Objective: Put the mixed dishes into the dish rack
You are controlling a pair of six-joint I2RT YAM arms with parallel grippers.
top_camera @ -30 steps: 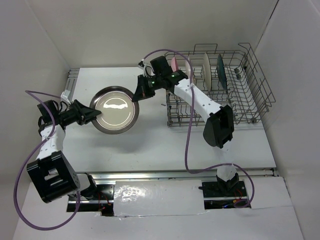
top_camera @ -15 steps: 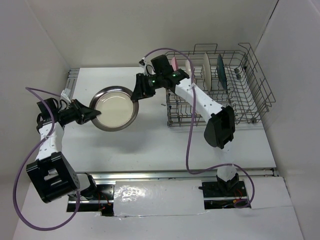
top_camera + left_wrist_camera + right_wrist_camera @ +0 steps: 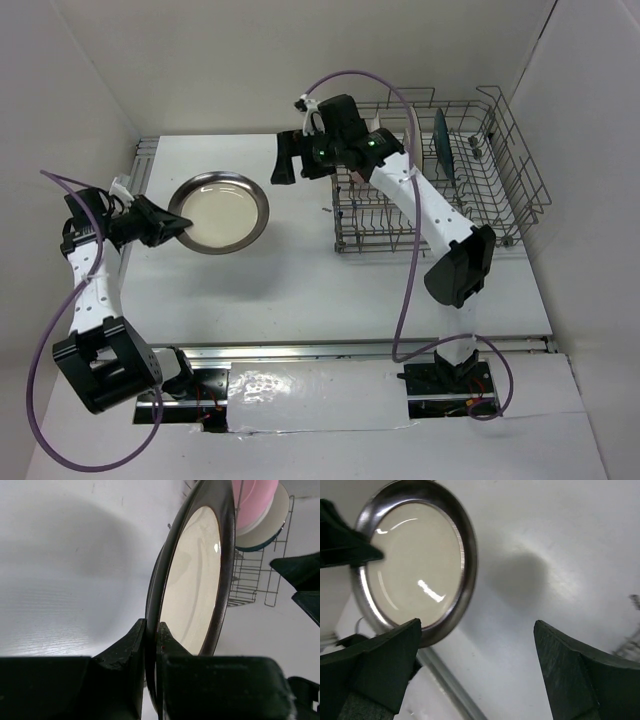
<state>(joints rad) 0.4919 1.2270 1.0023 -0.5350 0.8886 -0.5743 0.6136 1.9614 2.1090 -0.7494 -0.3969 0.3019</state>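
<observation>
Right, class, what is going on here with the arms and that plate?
The left gripper is shut on the rim of the brown-rimmed cream plate, left of the dish rack. The right gripper hovers open beside the plate, not touching it. The rack already holds a pink plate and a dark teal plate.

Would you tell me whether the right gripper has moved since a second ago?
Yes. The right gripper has come off the rim of the plate and shifted toward the far wall, along the dish rack.

Overhead looks down — close wrist views share the plate.
</observation>
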